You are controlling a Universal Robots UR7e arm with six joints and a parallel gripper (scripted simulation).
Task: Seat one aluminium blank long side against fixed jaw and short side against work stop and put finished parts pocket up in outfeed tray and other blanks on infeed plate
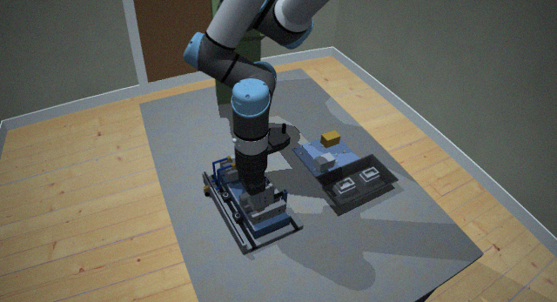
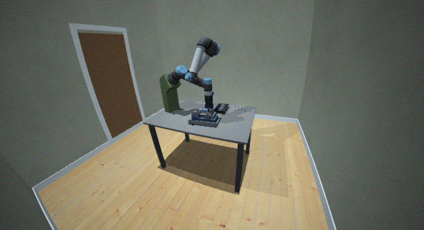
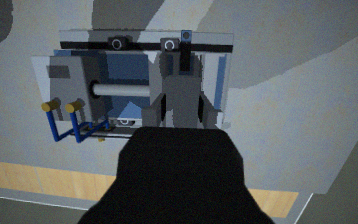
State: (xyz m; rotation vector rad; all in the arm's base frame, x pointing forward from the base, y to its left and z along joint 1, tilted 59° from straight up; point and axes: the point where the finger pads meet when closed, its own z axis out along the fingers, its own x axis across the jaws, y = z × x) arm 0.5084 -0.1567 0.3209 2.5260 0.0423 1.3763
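My gripper (image 1: 260, 203) stands straight down over the blue vise (image 1: 250, 208) and is shut on a grey aluminium blank (image 3: 181, 97). The blank sits in the vise's opening, close to the fixed jaw (image 3: 219, 75). I cannot tell whether it rests on the low bars. The hose end of the vise (image 3: 65, 120) is on the other side. A short dark rod (image 3: 185, 50) stands just beyond the blank. On the infeed plate lie a brass blank (image 1: 331, 138) and another aluminium blank (image 1: 324, 162). Two finished parts (image 1: 345, 187) (image 1: 370, 175) lie pocket up in the outfeed tray (image 1: 359, 182).
A black round disc with a small upright peg lies behind the vise, between it and the infeed plate. The arm's green pedestal (image 2: 169, 92) stands at the back of the table. The table's edges are well away from the vise.
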